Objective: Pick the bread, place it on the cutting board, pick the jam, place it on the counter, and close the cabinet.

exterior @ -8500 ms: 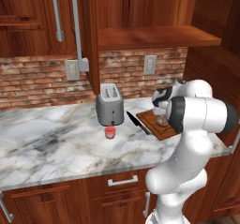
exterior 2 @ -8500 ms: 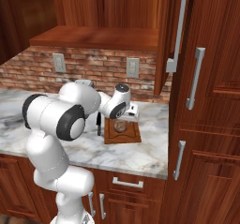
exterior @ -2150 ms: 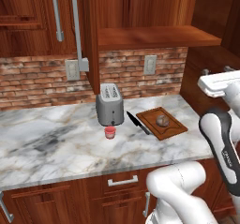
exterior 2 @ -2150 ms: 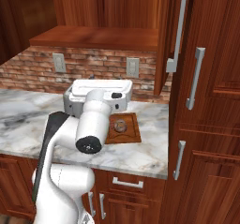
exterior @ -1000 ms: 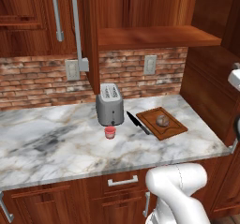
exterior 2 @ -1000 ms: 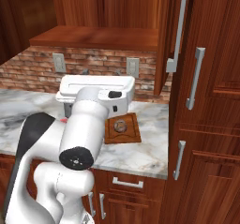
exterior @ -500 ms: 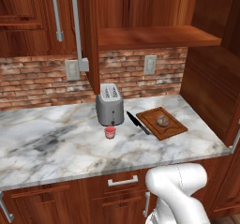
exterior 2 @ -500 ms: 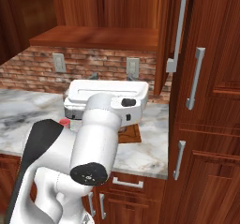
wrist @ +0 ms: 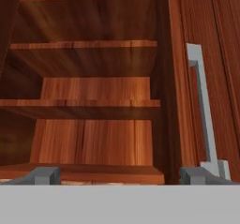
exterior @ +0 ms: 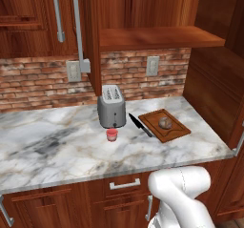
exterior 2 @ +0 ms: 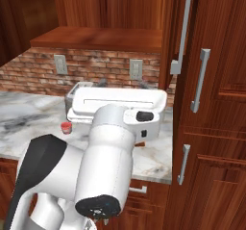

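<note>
**Arm swung up from the cutting board toward the open cabinet**

Since the earlier left base pictures, the arm has left the cutting board and lifted out of that view, so that its white base alone stays at the lower edge; in the right base view the forearm has swung round to stand close before the camera.

On the bench (exterior: 57, 146), the white marble worktop, the bread (exterior: 165, 122) sits on the cutting board (exterior: 177, 131), near the board's middle. A black-handled knife (exterior: 140, 125) lies just beside the board's left edge. The jam (exterior: 111, 135) stands upright on the bench, just in front of the silver toaster (exterior: 111, 107) and well apart from the board. From the right base view the jam (exterior 2: 66, 127) shows as a small red jar at the left, past the arm.

The cabinet (exterior: 143, 12) is open: its door (exterior: 90, 36) stands edge-on toward the room with the long silver bar handle (exterior: 79, 31) on it, and the cabinet's bottom shelf is bare wood.

In the hand view the tool (wrist: 117, 175) looks into the cabinet (wrist: 89, 96), with wooden shelves ahead and the door's bar handle (wrist: 202, 110) at the right. Its fingertips (wrist: 43, 175) stand wide apart at the bottom corners, with nothing between them.
</note>
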